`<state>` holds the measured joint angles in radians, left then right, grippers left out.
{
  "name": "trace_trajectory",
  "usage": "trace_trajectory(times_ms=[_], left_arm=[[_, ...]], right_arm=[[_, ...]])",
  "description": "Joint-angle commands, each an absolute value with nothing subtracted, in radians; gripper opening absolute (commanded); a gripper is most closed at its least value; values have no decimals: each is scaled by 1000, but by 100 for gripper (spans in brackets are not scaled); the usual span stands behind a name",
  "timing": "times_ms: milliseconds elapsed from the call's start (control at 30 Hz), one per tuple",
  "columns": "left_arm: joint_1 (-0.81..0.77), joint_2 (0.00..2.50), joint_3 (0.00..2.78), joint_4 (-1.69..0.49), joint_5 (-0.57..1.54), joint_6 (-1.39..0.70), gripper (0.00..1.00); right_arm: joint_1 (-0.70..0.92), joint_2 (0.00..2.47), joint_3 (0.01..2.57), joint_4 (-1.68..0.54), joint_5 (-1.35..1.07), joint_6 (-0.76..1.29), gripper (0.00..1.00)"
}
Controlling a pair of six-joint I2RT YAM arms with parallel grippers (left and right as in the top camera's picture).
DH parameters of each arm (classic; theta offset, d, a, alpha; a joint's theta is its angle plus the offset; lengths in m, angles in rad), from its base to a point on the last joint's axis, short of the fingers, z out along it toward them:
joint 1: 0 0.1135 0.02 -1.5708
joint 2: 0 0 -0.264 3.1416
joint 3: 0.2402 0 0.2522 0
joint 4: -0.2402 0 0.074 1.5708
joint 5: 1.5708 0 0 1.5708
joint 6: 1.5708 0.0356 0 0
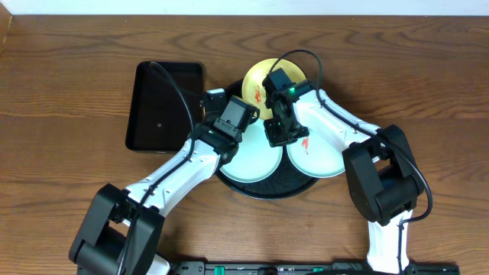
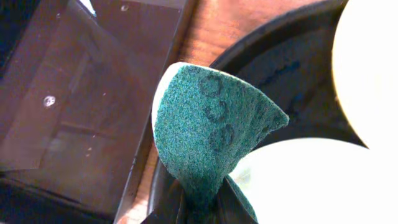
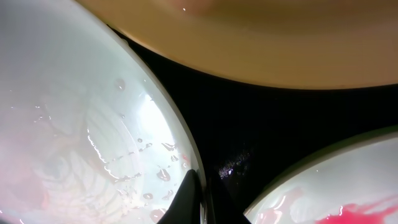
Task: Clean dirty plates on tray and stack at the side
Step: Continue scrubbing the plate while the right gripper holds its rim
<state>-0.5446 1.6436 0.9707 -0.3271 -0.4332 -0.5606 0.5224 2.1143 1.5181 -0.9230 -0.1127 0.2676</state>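
The round black tray [image 1: 275, 191] holds a yellow plate [image 1: 258, 80] at the back with a red smear, and two mint-green plates in front. My right gripper [image 1: 276, 137] is shut on the rim of the left mint plate [image 1: 252, 164]. In the right wrist view its fingers [image 3: 202, 193] pinch that wet rim [image 3: 81, 124]. The right mint plate [image 1: 317, 156] has a red smear [image 3: 336, 186]. My left gripper [image 2: 202, 208] is shut on a green scouring pad [image 2: 211, 137], held over the tray's left edge [image 2: 292, 68].
A smaller rectangular black tray [image 1: 164, 107] lies just left of the round tray and also shows in the left wrist view [image 2: 81, 93]. Brown wood tabletop [image 1: 428, 76] surrounds both trays. The two arms reach in close together over the round tray.
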Motion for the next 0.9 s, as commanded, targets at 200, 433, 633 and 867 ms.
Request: trace_trajectory(times_ms=[200, 433, 633, 867], left_arm=[[-574, 1663, 963, -358, -465, -532, 8], [-576, 1726, 963, -361, -464, -532, 7], [-595, 1740, 963, -366, -457, -536, 7], [-670, 1740, 963, -365, -435, -616, 8]], right_arm=[[524, 2127, 1510, -927, -53, 254, 1], [524, 2127, 1510, -927, -53, 254, 1], [524, 2127, 1510, -927, -53, 254, 1], [524, 2127, 1510, -923, -53, 254, 1]])
